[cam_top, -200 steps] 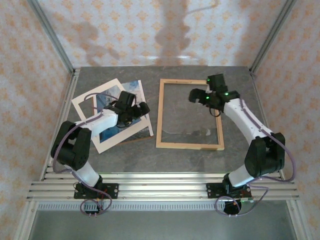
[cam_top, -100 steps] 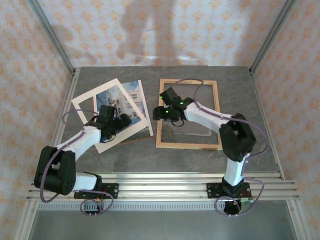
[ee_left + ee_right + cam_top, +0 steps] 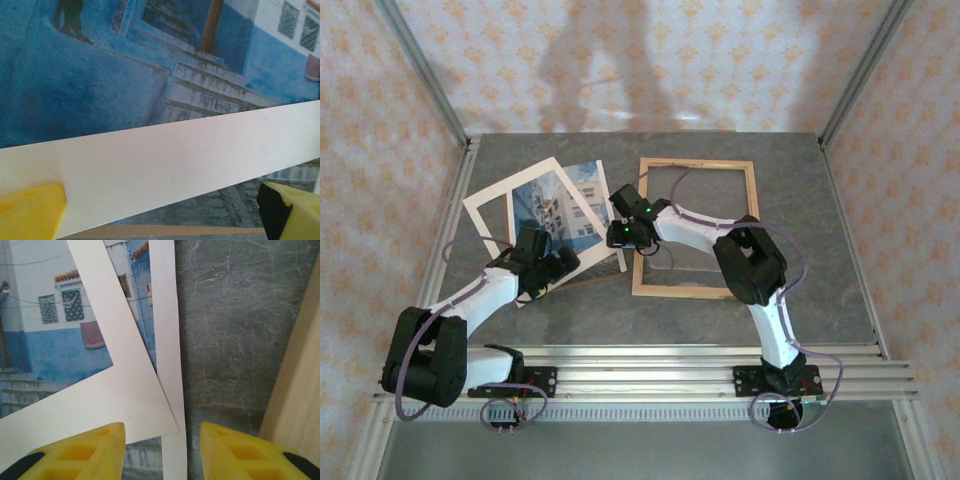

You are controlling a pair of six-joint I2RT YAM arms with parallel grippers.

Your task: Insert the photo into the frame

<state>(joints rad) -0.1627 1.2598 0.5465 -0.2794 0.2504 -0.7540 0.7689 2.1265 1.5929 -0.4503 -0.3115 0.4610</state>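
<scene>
The photo (image 3: 578, 198), a white building under blue sky, lies at the table's left under the tilted cream mat (image 3: 488, 208). The light wood frame (image 3: 696, 164) lies flat just to its right. My right gripper (image 3: 619, 238) hovers low at the photo's right edge. In the right wrist view its yellow fingers (image 3: 75, 455) stand apart over the photo's white border (image 3: 167, 340) and the mat's corner (image 3: 125, 400), clasping nothing. My left gripper (image 3: 558, 262) is wide open over the mat's near strip (image 3: 165, 165), with the photo (image 3: 100, 75) beyond it.
A brown backing board (image 3: 592, 279) pokes out under the photo's near edge and appears as a thin strip (image 3: 175, 231) in the left wrist view. The frame's left bar (image 3: 300, 390) runs right beside my right fingers. Metal posts and papered walls enclose the table.
My right arm has swung left from above the frame to the photo's right edge, its jaws narrowing. My left gripper has slid toward the near edge of the mat, still wide open.
</scene>
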